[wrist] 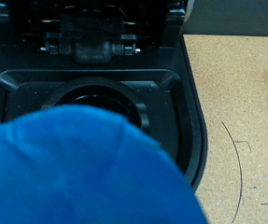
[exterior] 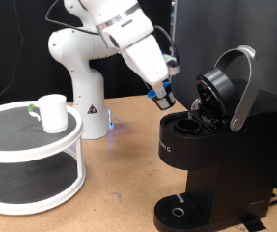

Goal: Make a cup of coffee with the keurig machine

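The keurig machine (exterior: 220,155) stands at the exterior view's right with its lid (exterior: 218,89) raised and its pod chamber (exterior: 188,124) open. My gripper (exterior: 164,98) is shut on a small pod with a blue top (exterior: 158,95), just above and to the left of the chamber. In the wrist view the blue pod (wrist: 77,168) fills the near part of the picture, with the open round chamber (wrist: 101,98) beyond it; my fingers do not show there. The white cup (exterior: 52,112) stands on a round stand at the exterior view's left, far from the gripper.
The round white two-tier stand (exterior: 32,145) bears the cup, with a green mark (exterior: 32,108) on its handle. The white robot arm base (exterior: 80,77) stands behind it. The machine's round drip tray (exterior: 181,211) is bare. A wooden tabletop (exterior: 119,184) lies between stand and machine.
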